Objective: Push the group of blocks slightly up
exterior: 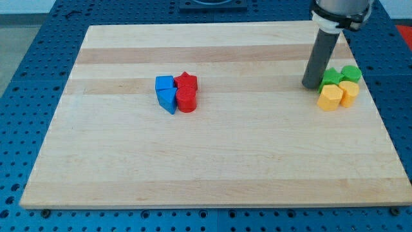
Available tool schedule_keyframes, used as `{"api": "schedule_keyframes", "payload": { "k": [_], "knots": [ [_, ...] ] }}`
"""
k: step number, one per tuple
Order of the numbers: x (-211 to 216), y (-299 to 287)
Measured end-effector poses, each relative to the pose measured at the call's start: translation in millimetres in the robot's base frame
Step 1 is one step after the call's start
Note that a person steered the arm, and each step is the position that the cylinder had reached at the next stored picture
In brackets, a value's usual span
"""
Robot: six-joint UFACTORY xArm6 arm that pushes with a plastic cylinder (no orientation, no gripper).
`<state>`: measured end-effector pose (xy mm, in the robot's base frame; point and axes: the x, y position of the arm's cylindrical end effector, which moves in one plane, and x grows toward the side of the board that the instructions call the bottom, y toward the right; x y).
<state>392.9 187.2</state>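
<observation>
A: What lies nearest to the view's bottom?

B: The wooden board [212, 174], pale, with lighter and darker strips. It rests on a blue table [26, 129] with a grid of small holes. I can read no brand, label or writing on anything.

A: And going farther up?

B: Near the middle, a little to the view's left, four blocks stand pressed together. The blue triangle block [168, 100] is the nearest one, and the red cylinder block [187, 100] touches it on its right. Behind them are the blue cube block [165, 83] and the red star block [186, 81].

A: Where is the other group?

B: At the view's right, near the board's edge. The yellow hexagon block [330, 97] is in front, with a second yellow block [349, 92] just beside it; its shape I cannot tell. Behind them are the green block [332, 77] and another green block [351, 73], shapes unclear.

A: And the arm?

B: The dark rod comes down from the view's top. My tip [312, 86] stands on the board just left of the nearer green block, touching it or almost. There is no gripper to open or close; it holds nothing.
</observation>
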Motion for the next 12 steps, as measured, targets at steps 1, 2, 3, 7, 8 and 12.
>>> {"api": "schedule_keyframes", "payload": {
  "k": [1,2,3,7,8,12],
  "knots": [
    [23,-13],
    [52,-33],
    [74,-33],
    [85,42],
    [79,55],
    [22,80]
  ]
}}
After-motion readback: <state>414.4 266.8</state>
